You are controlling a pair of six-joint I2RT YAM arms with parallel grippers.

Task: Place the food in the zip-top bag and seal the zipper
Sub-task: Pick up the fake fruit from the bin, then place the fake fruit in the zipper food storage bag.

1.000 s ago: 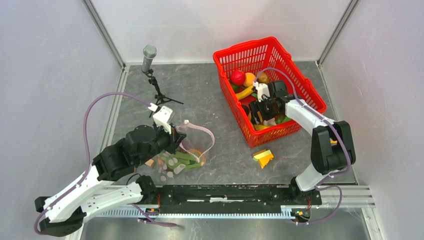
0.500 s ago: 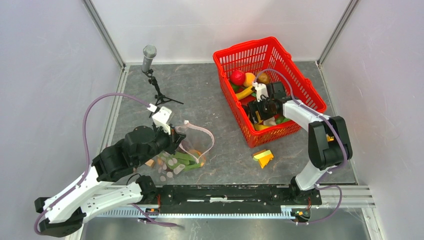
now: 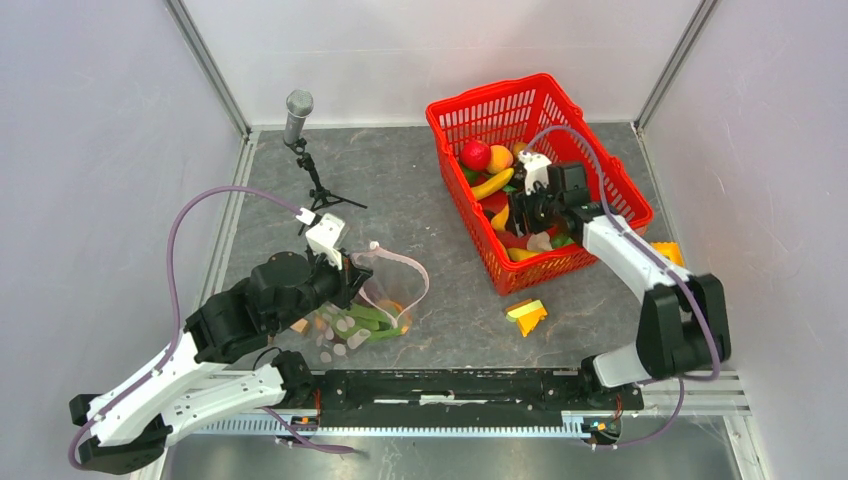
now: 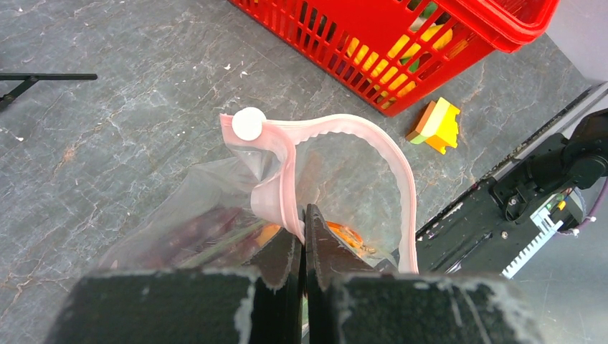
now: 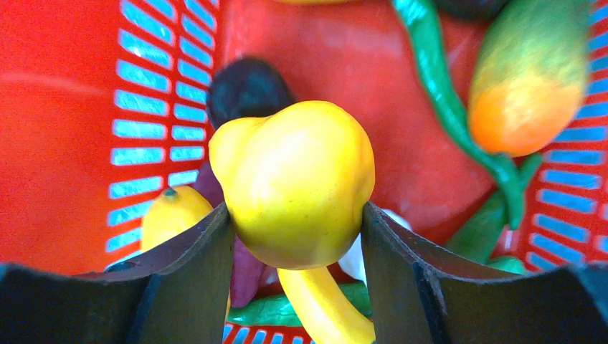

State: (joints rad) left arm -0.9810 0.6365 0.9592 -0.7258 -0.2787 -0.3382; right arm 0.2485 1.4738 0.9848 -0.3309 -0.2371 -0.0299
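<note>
One red mesh plastic basket (image 3: pixel 487 92), one clear pink-dotted plastic bag (image 4: pixel 208 197), one glossy yellow toy pepper (image 5: pixel 294 183), one grey-headed microphone stand (image 3: pixel 298 105).

The worktop (image 3: pixel 430 200) is a dark grey surface with a stone pattern. At the far right stands a red mesh basket (image 3: pixel 510 105), turned at an angle. At the far left a microphone stand (image 3: pixel 318 190) rests on its tripod legs. Near the front left, the zip-top bag (image 3: pixel 345 325) is held up by its rim in my left gripper. A yellow and orange block (image 3: pixel 527 316) lies in front of the basket, not touching it. A small orange piece (image 3: pixel 668 252) lies near the basket's right corner.
</note>
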